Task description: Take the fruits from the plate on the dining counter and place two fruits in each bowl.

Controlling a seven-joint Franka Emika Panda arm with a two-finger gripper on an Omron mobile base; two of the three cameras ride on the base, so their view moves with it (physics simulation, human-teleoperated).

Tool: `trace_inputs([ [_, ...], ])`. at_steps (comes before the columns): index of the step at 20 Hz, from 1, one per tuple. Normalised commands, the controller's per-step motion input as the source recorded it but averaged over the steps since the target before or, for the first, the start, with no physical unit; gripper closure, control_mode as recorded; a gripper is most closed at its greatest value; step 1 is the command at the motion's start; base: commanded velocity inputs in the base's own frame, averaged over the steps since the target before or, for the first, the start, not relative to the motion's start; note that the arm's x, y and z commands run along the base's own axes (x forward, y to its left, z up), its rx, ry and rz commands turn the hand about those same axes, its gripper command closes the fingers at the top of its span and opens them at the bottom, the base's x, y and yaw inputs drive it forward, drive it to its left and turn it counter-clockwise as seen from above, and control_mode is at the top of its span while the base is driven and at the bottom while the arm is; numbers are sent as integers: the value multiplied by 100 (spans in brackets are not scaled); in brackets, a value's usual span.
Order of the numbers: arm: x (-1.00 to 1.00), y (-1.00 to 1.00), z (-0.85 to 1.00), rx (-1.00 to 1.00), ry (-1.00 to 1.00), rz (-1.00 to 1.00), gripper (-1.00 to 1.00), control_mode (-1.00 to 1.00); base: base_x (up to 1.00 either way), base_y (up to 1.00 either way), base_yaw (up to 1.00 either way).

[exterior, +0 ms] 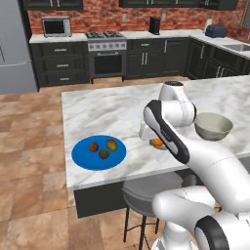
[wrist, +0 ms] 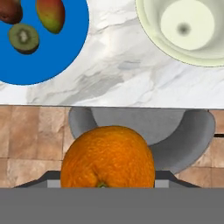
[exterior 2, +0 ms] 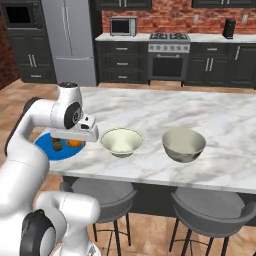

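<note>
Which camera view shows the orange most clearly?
The hand view shows it best: the orange is large and close at the bottom, held above the counter edge. In the left base view the orange peeks out small beside the arm. In the right base view the orange is a sliver under the hand.

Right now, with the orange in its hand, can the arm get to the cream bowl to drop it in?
Probably yes. The hand holds the orange above the counter, between the blue plate and the cream bowl. The bowl is empty and nothing stands between.
</note>
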Motion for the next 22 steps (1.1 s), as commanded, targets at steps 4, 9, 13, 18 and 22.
trace_inputs([
  [4,69,-3,0,0,0,0,100,-100,0,0,0],
  [9,100,-53,-8,2,0,0,100,-100,0,0,0],
  [13,98,-98,-39,1,0,0,100,-100,0,0,0],
  [18,90,-76,-54,0,0,0,100,-100,0,0,0],
  [22,64,-13,-49,0,0,0,100,-100,0,0,0],
])
